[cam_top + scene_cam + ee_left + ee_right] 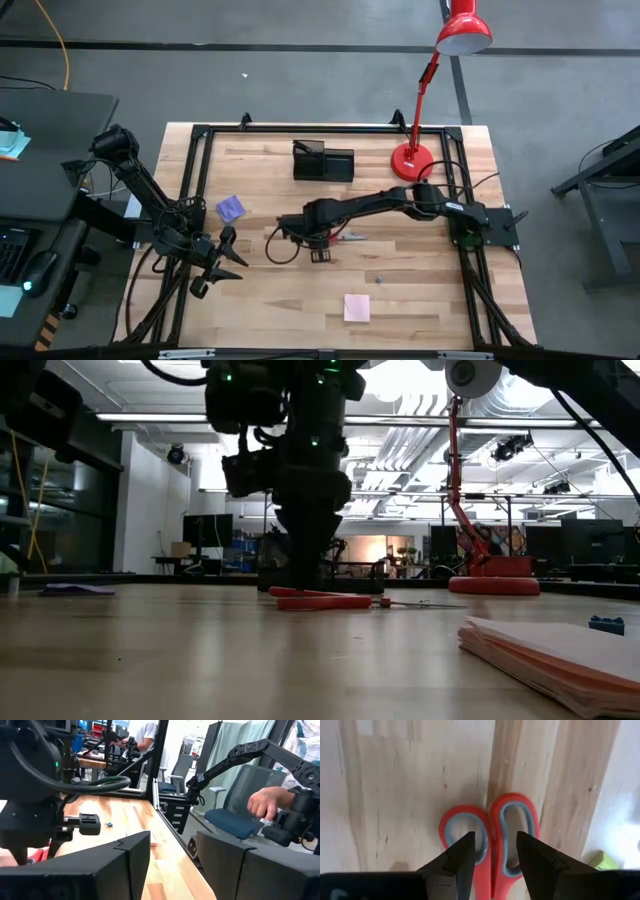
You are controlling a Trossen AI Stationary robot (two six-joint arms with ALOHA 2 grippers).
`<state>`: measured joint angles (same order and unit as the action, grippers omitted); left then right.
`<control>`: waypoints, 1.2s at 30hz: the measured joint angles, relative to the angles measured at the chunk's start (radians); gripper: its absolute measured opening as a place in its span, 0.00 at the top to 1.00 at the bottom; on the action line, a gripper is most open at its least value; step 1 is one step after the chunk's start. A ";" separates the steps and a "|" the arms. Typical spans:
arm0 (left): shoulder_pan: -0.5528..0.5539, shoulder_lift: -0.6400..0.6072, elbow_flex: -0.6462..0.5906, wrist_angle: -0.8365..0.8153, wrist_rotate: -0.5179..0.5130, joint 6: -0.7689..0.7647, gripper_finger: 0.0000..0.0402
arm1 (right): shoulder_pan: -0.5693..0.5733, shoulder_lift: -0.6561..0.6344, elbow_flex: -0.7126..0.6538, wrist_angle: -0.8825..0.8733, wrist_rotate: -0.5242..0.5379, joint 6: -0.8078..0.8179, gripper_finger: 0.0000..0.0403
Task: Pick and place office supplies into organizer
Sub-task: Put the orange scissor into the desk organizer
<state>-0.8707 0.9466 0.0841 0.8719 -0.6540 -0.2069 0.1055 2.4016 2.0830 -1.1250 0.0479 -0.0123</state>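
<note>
Right gripper (494, 852) poised over the scissors (492, 837) at mid-table, fingers spread.

From the left on the pale striped wooden table (420, 290): the left gripper (222, 262) hangs by the table's left edge, its two dark fingers spread and holding nothing; just beyond it lies one flat purple note pad (231, 208). At the centre the right gripper's two blunt fingers straddle one pair of scissors, whose red plastic loops are lined in grey, lying flat on the wood. The boxy black organizer (323, 161) stands at the far edge, well apart from the scissors. One square pink note pad (357, 307) sits near the front edge. One red lamp (413, 160) with a round base stands to the right of the organizer.
</note>
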 joint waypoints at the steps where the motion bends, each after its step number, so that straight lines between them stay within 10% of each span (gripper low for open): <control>1: 0.000 0.000 0.000 0.000 0.000 0.000 0.63 | 0.000 0.000 0.000 -0.001 0.001 0.001 0.66; 15: 0.000 0.000 0.000 0.010 -0.001 0.008 0.63 | 0.000 -0.007 -0.102 0.059 0.004 0.030 0.67; 23: 0.000 0.000 0.000 0.016 -0.009 0.019 0.63 | 0.002 -0.006 -0.103 0.078 0.022 0.060 0.91; 36: 0.000 0.000 0.000 0.000 0.007 0.039 0.63 | -0.008 -0.056 -0.043 0.115 0.075 0.087 0.99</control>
<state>-0.8707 0.9466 0.0845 0.8715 -0.6470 -0.1681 0.0975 2.3451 2.0399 -1.0102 0.1231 0.0743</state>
